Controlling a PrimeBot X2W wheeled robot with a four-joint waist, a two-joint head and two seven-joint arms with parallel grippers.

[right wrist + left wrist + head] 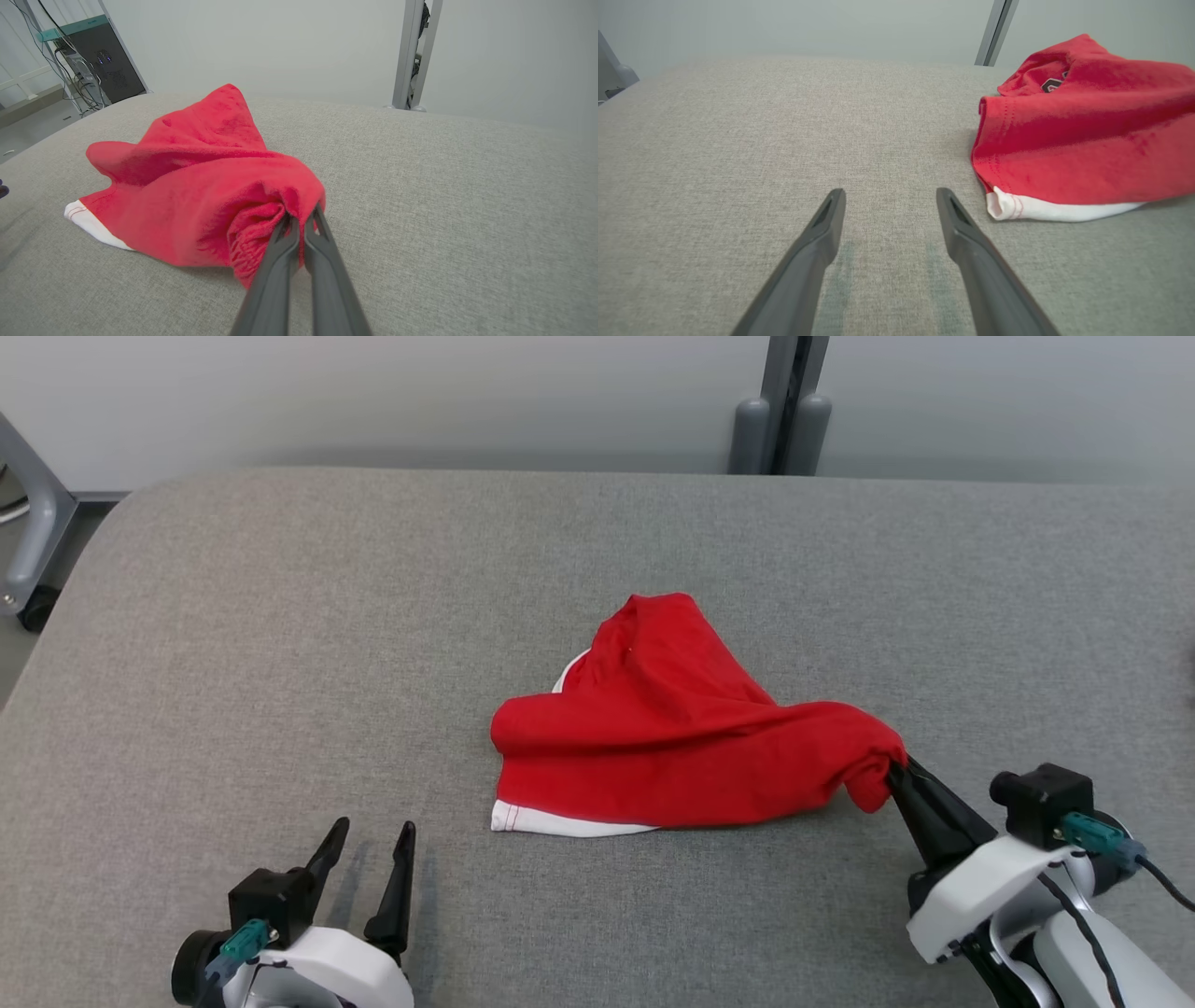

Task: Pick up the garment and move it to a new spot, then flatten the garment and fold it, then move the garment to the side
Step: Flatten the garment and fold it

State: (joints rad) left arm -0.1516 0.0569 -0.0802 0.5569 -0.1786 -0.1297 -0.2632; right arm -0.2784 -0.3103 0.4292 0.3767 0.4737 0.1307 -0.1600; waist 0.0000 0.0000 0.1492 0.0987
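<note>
Red crumpled garment, white-hemmed, roughly triangular.

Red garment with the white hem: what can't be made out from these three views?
- Red crumpled cloth garment: type and full shape, all views; folds hide them.
- Dark mark on it, left wrist view: half tucked in a fold, too small to read.
- Its right part, left wrist view: cut off by the picture edge.
- Right gripper, right wrist view: tips buried in bunched cloth; grip depth unclear.

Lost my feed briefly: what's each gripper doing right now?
Left gripper: open, empty.
Right gripper: shut on the crumpled red fabric garment.
</note>
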